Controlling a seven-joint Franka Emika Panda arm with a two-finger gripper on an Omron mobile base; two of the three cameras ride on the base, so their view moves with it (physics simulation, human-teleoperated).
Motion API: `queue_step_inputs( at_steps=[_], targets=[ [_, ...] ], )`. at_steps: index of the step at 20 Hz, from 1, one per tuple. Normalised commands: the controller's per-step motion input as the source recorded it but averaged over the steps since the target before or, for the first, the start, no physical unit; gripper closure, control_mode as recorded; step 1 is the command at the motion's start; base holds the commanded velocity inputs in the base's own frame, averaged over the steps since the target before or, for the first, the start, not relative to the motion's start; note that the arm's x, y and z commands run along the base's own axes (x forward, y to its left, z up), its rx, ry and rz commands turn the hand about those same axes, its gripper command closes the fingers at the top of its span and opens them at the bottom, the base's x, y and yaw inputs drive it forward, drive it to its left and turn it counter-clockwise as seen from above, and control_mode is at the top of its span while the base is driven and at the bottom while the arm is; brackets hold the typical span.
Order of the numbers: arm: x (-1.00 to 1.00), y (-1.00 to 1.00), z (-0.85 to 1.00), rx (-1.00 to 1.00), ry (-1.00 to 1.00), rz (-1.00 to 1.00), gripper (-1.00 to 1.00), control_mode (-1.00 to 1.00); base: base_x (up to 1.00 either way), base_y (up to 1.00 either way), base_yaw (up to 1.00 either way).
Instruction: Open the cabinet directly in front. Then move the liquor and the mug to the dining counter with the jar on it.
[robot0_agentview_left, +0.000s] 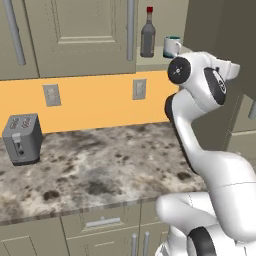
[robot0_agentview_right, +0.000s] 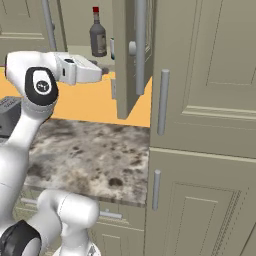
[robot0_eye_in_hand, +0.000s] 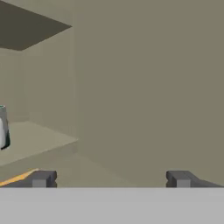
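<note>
A: Where do the liquor and the mug stand?

B: Both are on the lower shelf of the cabinet (robot0_agentview_left: 85, 35), whose right door (robot0_agentview_right: 131, 55) is swung open. The liquor (robot0_agentview_left: 147, 34), a grey bottle with a red cap, stands upright. The mug (robot0_agentview_left: 172, 47), white with a teal rim, sits just to its right, close but apart.

A: And the claw?

B: The gripper (robot0_eye_in_hand: 111, 179) is released, its fingers (robot0_eye_in_hand: 41, 178) spread wide with nothing between them. It points at the inner face of the open door, with the mug at the left edge of the hand view.

A: What could go wrong?

B: Likely trouble is a sideways knock. The mug and bottle stand so near each other that wide fingers closing on one may nudge the other, and the tall bottle could topple off the shelf onto the marble worktop (robot0_agentview_left: 100, 165). The door is also near the arm (robot0_agentview_right: 75, 70), so a swing could strike it.
</note>
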Motion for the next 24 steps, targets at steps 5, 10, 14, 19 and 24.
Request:
queue_step_inputs(
  at_steps=[5, 10, 14, 19, 24],
  targets=[
    [-0.1, 0.72, 0.0, 0.0, -0.19, 0.38, -1.0, -1.0, 0.0, 0.0, 0.0],
    [-0.36, 0.03, 0.0, 0.13, -0.19, 0.45, -1.0, -1.0, 0.0, 0.0, 0.0],
    [-0.26, 0.0, 0.0, 0.17, -0.11, 0.42, -1.0, -1.0, 0.0, 0.0, 0.0],
    [-0.01, 0.04, 0.0, 0.0, -0.01, 0.01, -1.0, -1.0, 0.0, 0.0, 0.0],
    [0.0, 0.51, 0.1, -0.07, -0.04, 0.14, -1.0, -1.0, 0.0, 0.0, 0.0]
  ],
)
